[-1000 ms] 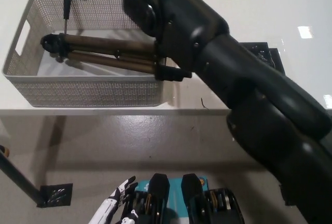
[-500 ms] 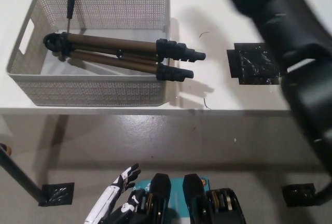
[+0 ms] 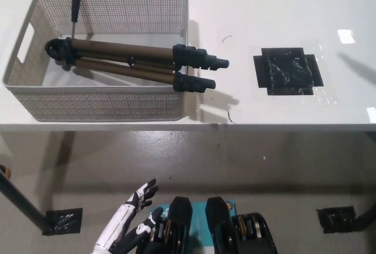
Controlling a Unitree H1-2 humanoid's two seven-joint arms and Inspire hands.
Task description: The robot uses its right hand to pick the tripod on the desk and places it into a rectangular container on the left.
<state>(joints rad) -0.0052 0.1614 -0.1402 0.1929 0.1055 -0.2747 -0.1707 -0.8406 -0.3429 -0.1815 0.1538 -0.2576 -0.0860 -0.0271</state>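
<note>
Well, the big white desk [image 3: 264, 24] has lots of bare room on its right side, with only a black taped patch [image 3: 288, 72] lying there, well apart from everything else. The grey basket [image 3: 106, 106] sits at the desk's left end, close to the front edge, so a bump could push it toward the floor. The tripod [image 3: 126, 61] lies inside the basket with its head at the left, but its black feet poke out over the right wall and hang above the desk. That is the risky bit, I think: anything passing near could catch those feet and tip the tripod out or drag the basket along. The thin black handle stands up by the back wall. The black right hand is not in the picture at all. The white left hand [image 3: 126, 224] is in front of the desk, at about the height of its top, holding nothing, its fingers [image 3: 147, 188] spread apart.
</note>
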